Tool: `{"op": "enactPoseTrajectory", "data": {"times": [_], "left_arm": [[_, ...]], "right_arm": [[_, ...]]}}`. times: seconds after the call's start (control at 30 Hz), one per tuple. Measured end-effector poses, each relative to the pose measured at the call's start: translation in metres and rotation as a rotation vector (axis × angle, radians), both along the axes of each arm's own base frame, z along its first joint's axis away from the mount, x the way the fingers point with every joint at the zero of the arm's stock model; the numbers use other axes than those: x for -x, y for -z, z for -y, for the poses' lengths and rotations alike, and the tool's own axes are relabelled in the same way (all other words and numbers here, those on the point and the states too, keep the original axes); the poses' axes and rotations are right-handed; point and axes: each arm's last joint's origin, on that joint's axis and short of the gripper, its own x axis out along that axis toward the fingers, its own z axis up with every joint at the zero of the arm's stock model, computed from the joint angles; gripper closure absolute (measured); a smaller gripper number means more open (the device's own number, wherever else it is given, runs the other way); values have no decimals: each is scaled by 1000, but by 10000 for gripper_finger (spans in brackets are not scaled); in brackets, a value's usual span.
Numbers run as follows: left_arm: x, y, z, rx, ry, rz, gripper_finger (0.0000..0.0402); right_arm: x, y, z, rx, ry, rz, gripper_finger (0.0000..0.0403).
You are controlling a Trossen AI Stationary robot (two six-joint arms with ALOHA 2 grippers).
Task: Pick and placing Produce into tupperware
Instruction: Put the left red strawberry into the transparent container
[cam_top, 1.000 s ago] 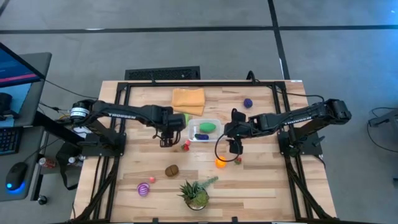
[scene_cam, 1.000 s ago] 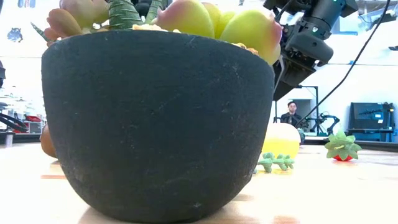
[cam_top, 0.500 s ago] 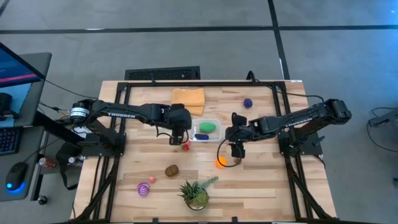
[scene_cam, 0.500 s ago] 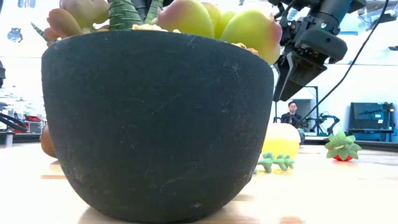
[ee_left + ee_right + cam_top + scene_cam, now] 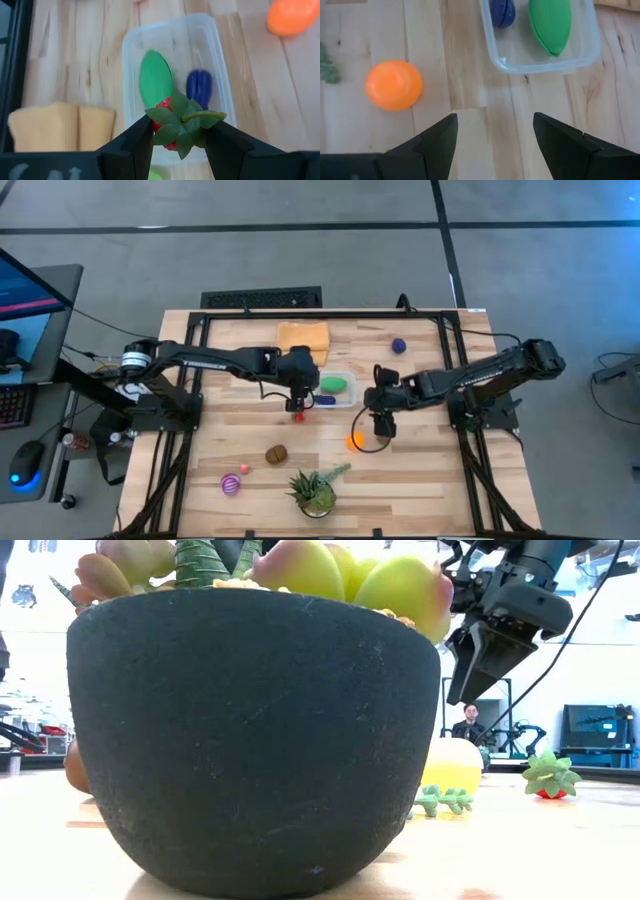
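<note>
Wooden table [image 5: 420, 470] at the frame centre holds my tupperware [image 5: 345, 396] with two pieces inside, my left gripper [image 5: 177, 131] clamps a red strawberry [image 5: 169, 125] above it, my right gripper [image 5: 495, 131] stands open near the orange fruit [image 5: 393, 85], and several pieces of produce are left lower down.

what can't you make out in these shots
- Low view: the black plant pot blocks most of the table; tupperware and left gripper hidden behind it.
- High view: the strawberry in the left gripper is too small to identify.
- Right wrist view: the green stem piece is cut off by the edge.
</note>
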Motion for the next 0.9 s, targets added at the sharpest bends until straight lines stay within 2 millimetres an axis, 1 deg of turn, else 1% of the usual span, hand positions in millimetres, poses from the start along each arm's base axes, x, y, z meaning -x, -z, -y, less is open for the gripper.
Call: {"op": "enactPoseTrajectory", "data": {"times": [0.2,0.37,0.5,0.67,0.9], "left_arm": [[-15,26,-11,24,19,-17,258],[-19,44,-23,42,2,-69,258],[-21,53,-32,62,-11,-85,258],[-22,60,-41,67,-28,-92,258],[-21,61,-42,70,-32,-103,258]], "right_arm": [[2,0,-5,-6,-2,-9,147],[3,1,-8,-8,-9,-10,147],[2,1,-7,-8,-7,-9,147],[2,1,-7,-8,-7,-9,147],[2,1,-7,-8,-7,-9,147]]}}
